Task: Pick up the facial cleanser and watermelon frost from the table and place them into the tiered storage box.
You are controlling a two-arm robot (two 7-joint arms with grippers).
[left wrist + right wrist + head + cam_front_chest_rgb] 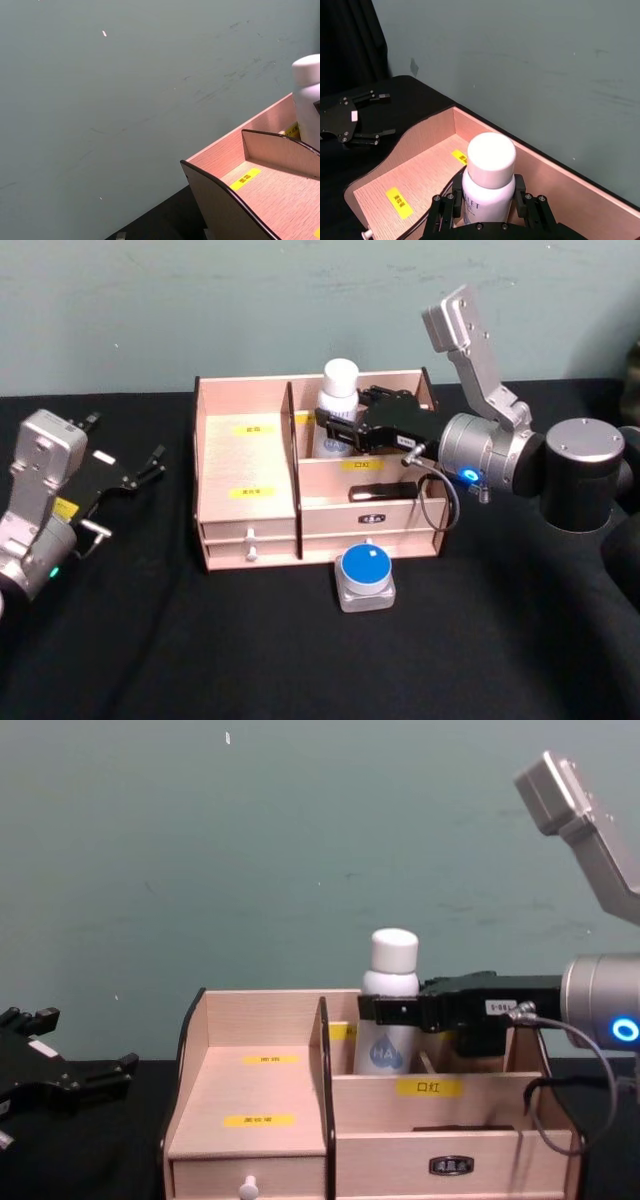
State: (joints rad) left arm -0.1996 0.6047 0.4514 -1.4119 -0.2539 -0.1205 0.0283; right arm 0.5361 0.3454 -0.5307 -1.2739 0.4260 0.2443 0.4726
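Black surface (pixel 150 640), tiered storage box (pixel 240 400) at centre against the far wall. Right gripper (pixel 338 428) reaches in from the right over the box's far right compartment, fingers pinching the facial cleanser (pixel 340 380) below its cap. The bottle is upright inside that compartment. Judged step: setting down the cleanser. Next comes release and a clear lift out, then the watermelon frost (pixel 366 575), which sits on the surface just near of the box's drawers. Left gripper (pixel 140 468) is parked far left, fingers spread. The right wrist view confirms finger contact on both sides. In the chest view a divider hides the bottle's base, so seating is uncertain.
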